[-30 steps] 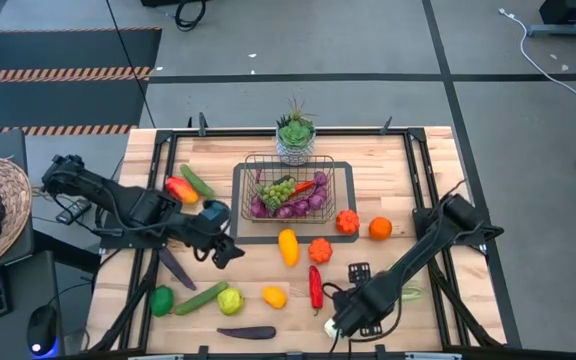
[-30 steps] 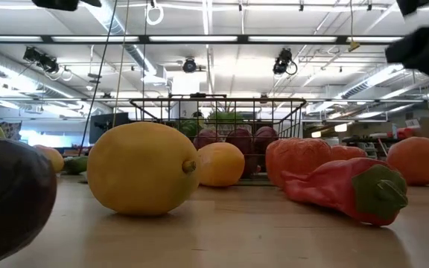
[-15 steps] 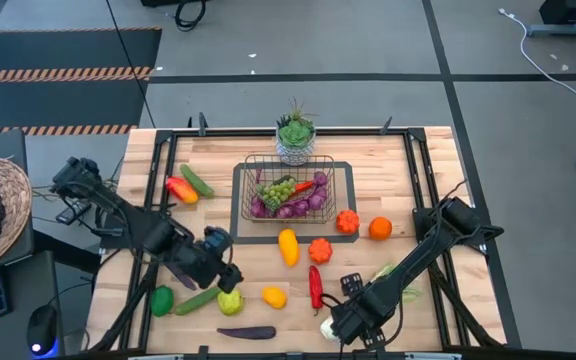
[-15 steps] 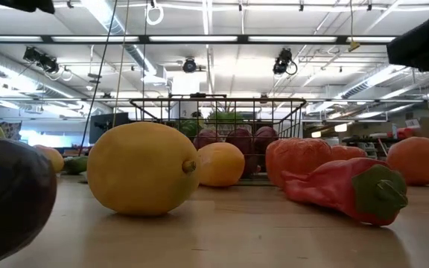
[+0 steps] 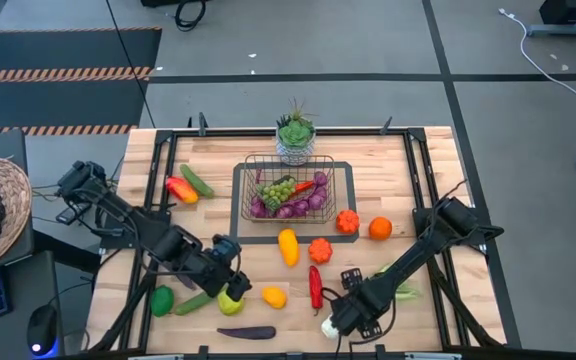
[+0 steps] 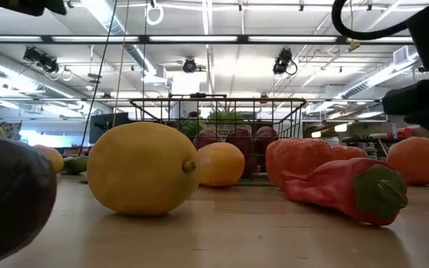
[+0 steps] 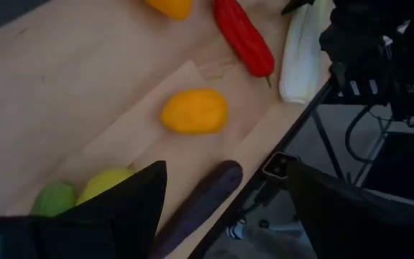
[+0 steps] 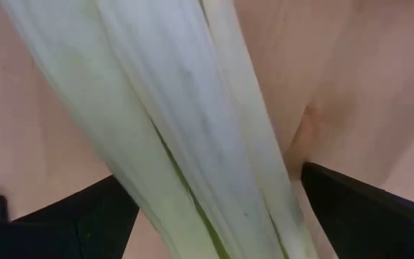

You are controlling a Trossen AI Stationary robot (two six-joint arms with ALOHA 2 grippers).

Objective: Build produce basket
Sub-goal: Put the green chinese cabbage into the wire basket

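The wire basket [image 5: 290, 186] stands on a dark mat at the table's middle with grapes and a chili inside. Loose produce lies in front of it. My left gripper [image 5: 233, 287] hangs open above the near left of the table, over a yellow-green fruit [image 5: 229, 301]; past its fingers the left wrist view shows a purple eggplant [image 7: 196, 205] and an orange fruit [image 7: 194, 111]. My right gripper [image 5: 348, 318] points down, open, low over the pale leek [image 8: 185, 129], one finger on each side of the stalk. The leek lies flat on the wood near the front edge.
A potted succulent [image 5: 295, 138] stands behind the basket. A red pepper [image 5: 315, 287], an orange pepper [image 5: 320, 250], a yellow pepper [image 5: 287, 246], an orange [image 5: 380, 229] and a green cucumber [image 5: 194, 302] lie around the grippers. The table's near edge is close to both.
My left gripper has swung toward the table's near edge and a little to the right, sinking and rolling, from beside the basket's mat to above the yellow-green fruit. My right gripper has sunk onto the leek. Neither has changed its opening; no produce has moved.
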